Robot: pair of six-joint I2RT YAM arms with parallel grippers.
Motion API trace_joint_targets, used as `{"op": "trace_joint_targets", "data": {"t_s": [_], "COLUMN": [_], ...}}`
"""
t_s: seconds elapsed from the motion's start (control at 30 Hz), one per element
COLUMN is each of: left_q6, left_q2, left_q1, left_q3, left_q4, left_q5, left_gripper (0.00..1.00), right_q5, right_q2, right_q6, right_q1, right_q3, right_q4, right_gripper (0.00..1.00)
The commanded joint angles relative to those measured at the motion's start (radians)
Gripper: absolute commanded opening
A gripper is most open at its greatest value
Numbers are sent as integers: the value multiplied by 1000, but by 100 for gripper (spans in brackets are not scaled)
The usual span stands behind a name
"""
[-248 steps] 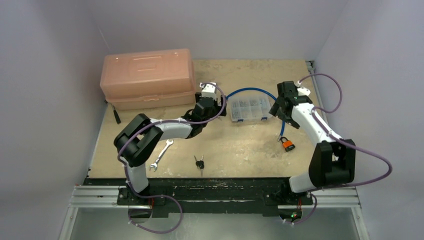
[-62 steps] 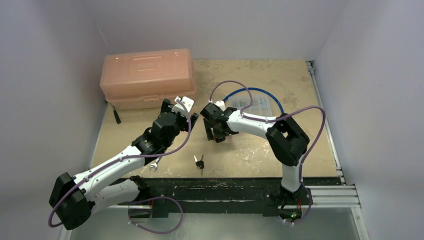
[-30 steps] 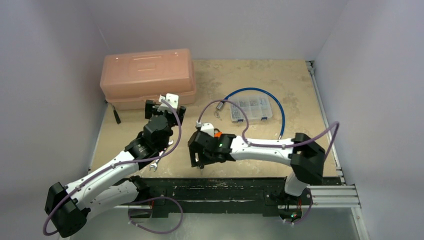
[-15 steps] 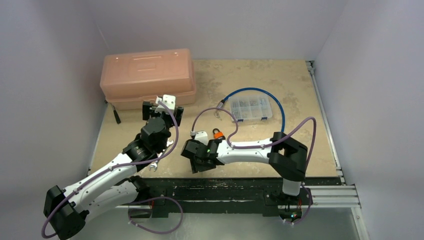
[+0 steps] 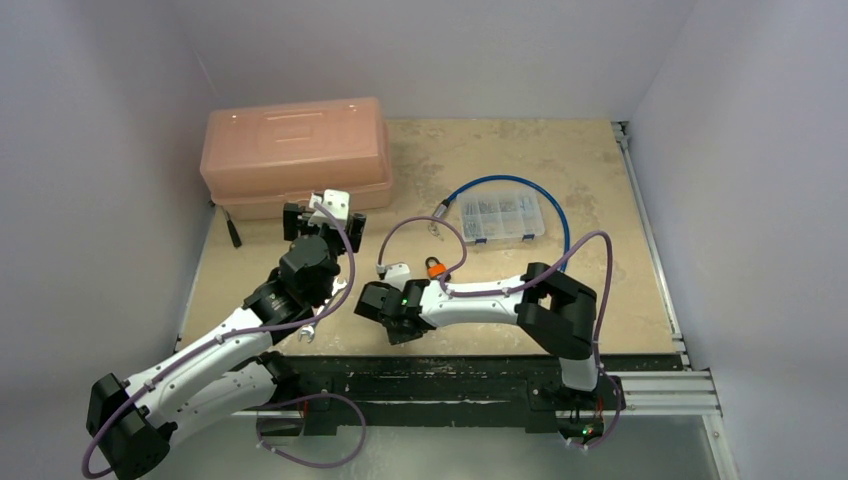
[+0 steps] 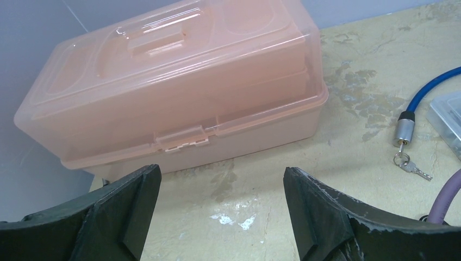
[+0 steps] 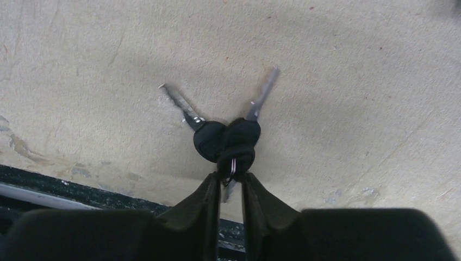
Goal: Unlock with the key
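A bunch of keys [image 7: 228, 142] with black heads lies on the table close to its front edge, two blades fanned out. My right gripper [image 7: 231, 179] has its jaws drawn in narrow on the bunch's near end, a third blade between the fingers. In the top view my right gripper [image 5: 392, 318] hides the keys. The orange padlock [image 5: 436, 267] stands just behind that wrist. My left gripper [image 6: 223, 185] hangs wide open and holds nothing, in front of the pink toolbox [image 6: 174, 92].
A blue cable [image 5: 560, 215] loops around a clear parts organizer [image 5: 502, 216]. Its metal end [image 6: 403, 130] has small keys [image 6: 414, 168] hanging from it. The pink toolbox [image 5: 295, 155] is at the back left, a black screwdriver [image 5: 232, 232] beside it. A wrench [image 5: 307, 333] pokes out under the left arm.
The right gripper has slid left and down toward the front edge onto the keys, and its jaws have narrowed from wide to nearly together. The left arm has moved left and up.
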Motion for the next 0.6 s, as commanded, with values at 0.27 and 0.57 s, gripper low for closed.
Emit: {"op": "trace_joint_targets", "data": {"t_s": [0.27,0.57], "left_q6": [21,34], "left_q2": [-29,-53], "left_q1": [0,1], "left_q3": [-5,3], "left_q4": [39,2], "left_q5": [22,213], "left_gripper": [89,86], "right_q5": [44,45], "right_q2": [34,-130], "right_q6": [31,-52], "right_q1": [5,5], "right_q3": [28,-54], "right_q4": [-39,-10], "right_gripper": [0,0]}}
